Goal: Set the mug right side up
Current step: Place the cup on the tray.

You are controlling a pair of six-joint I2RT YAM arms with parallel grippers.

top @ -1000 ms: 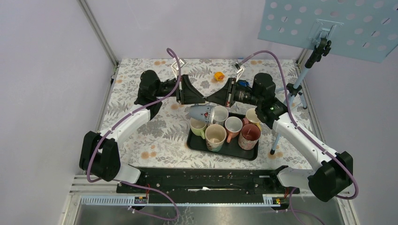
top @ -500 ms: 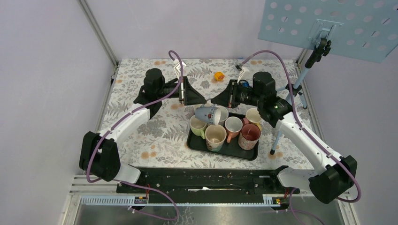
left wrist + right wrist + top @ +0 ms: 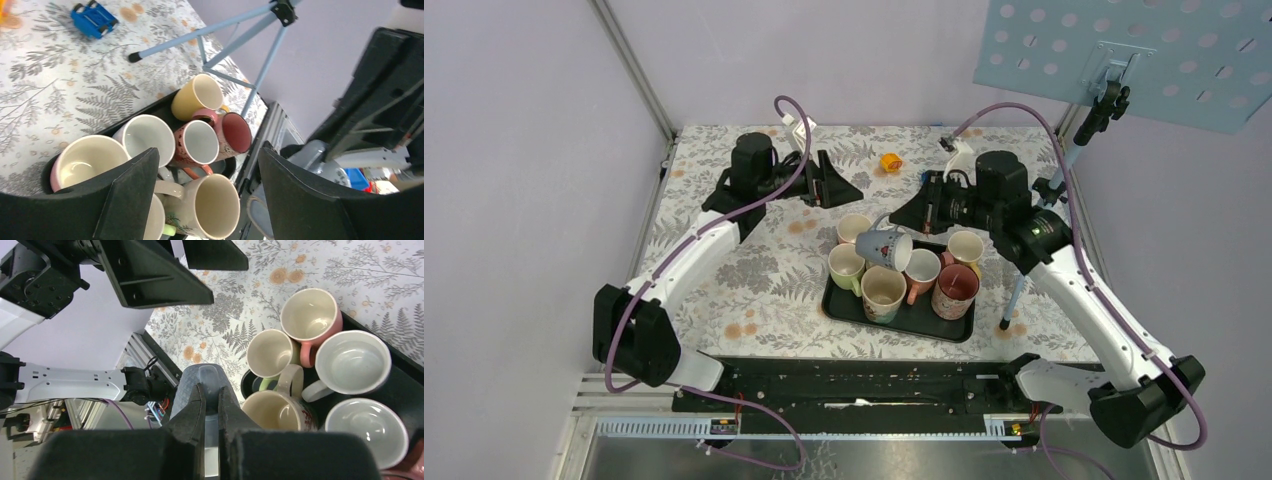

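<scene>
- The right end effector (image 3: 896, 224) is closed on the blue-grey mug (image 3: 882, 248) and holds it in the air just above centre in the top view.
- In the right wrist view, the fingers (image 3: 192, 405) are pressed close together on a part of the mug (image 3: 186, 385). I cannot tell whether that part is the wall or the handle.
- The mug is tilted on its side, neither upright nor upside down. In the top view its mouth points toward the lower right.
- It hangs over the upper left part of the black tray (image 3: 904, 323), above the other mugs and clear of the table (image 3: 724, 270).
- The left end effector (image 3: 836, 190) is up and to the left of the mug and apart from it.
- The left wrist view shows the jaws of the left end effector (image 3: 207, 155) spread wide, with nothing between them.
- Seven more mugs stand upright and crowded together on the tray: a pale pink one (image 3: 854, 228), a white one, a green one (image 3: 845, 268), a large cream one (image 3: 883, 290), a pink one (image 3: 921, 268), a yellow one (image 3: 965, 247) and a dark pink one (image 3: 955, 289).
- A small orange object (image 3: 890, 161) lies on the table near the top of the top view.
- A blue toy car (image 3: 93, 19) lies at the upper left of the left wrist view.
- A tripod (image 3: 1034, 215) stands at the right edge of the table.
</scene>
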